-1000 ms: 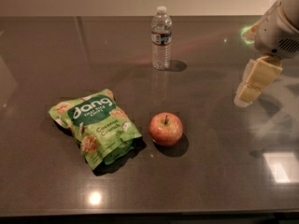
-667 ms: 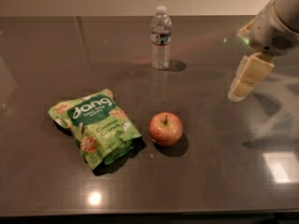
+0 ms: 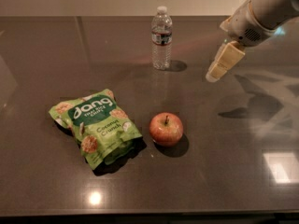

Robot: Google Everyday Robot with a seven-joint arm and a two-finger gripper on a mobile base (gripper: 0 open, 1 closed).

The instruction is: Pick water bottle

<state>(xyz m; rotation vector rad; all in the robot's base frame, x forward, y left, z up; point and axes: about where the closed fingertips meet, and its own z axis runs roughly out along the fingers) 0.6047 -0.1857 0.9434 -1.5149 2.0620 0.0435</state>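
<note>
The water bottle (image 3: 161,37) stands upright near the back middle of the dark table (image 3: 224,171). It is clear and ribbed, with a white cap and a dark label band. My gripper (image 3: 214,74) hangs above the table to the right of the bottle, at the end of the white arm coming in from the upper right. It is well apart from the bottle and holds nothing that I can see.
A red apple (image 3: 166,129) sits in the middle of the table. A green snack bag (image 3: 96,125) lies to its left. The table's front edge runs along the bottom of the view.
The gripper has moved left and up in the view, closer to the bottle. The bottle, apple and bag have not moved.
</note>
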